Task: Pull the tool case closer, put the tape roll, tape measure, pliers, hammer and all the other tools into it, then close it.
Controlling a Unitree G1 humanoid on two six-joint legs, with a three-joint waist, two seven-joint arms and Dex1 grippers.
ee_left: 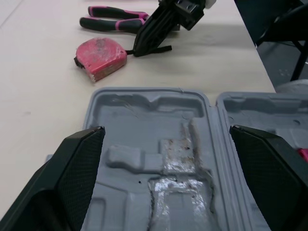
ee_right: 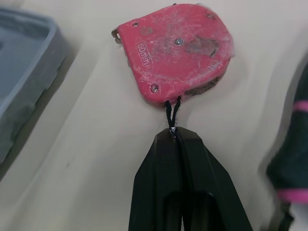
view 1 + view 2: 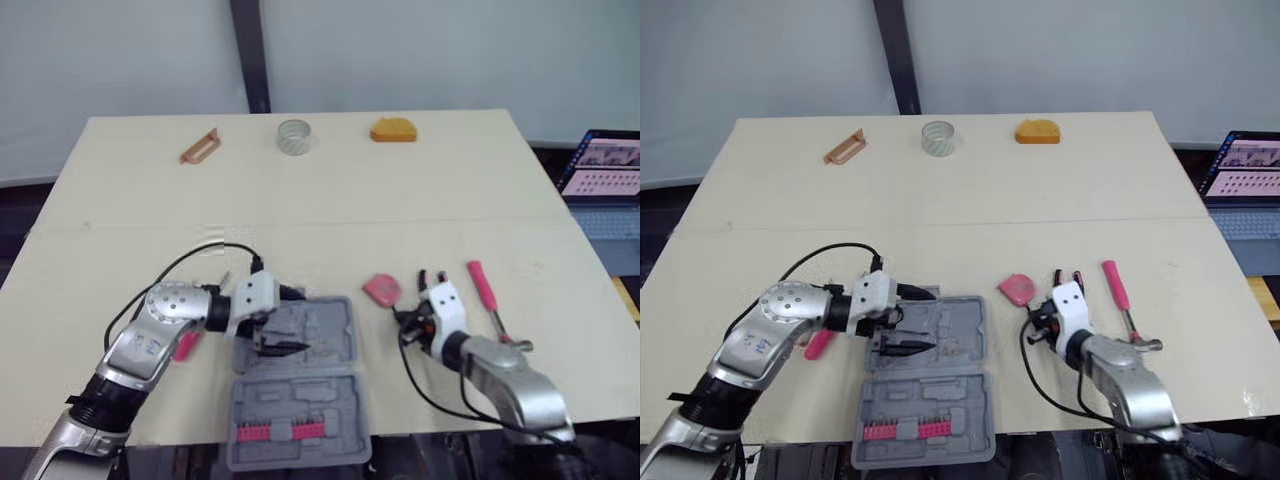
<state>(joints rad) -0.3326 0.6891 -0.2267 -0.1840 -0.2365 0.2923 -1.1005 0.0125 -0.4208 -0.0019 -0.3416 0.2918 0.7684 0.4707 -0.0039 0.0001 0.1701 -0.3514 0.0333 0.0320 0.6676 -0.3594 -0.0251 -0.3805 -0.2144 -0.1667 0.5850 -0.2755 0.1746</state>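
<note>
The grey tool case [image 3: 335,335] lies open near the table's front edge, its lid half [image 3: 300,405] holding a row of pink bits. My left gripper [image 3: 280,347] hovers over the case's tray, fingers [image 1: 77,168] spread open and holding nothing. Just right of the case lies the pink tape measure [image 3: 382,289]. My right gripper [image 2: 174,137] is shut on its thin black cord [image 2: 171,111]. The black-and-pink pliers [image 3: 432,278] lie beside that gripper. The pink-handled hammer [image 3: 485,295] is further right. A clear tape roll [image 3: 294,136] stands at the far edge.
An orange object [image 3: 393,130] and a brown tool [image 3: 199,147] sit along the table's far edge. A pink item [image 3: 185,345] lies partly under my left arm. A laptop [image 3: 605,170] stands off the table's right side.
</note>
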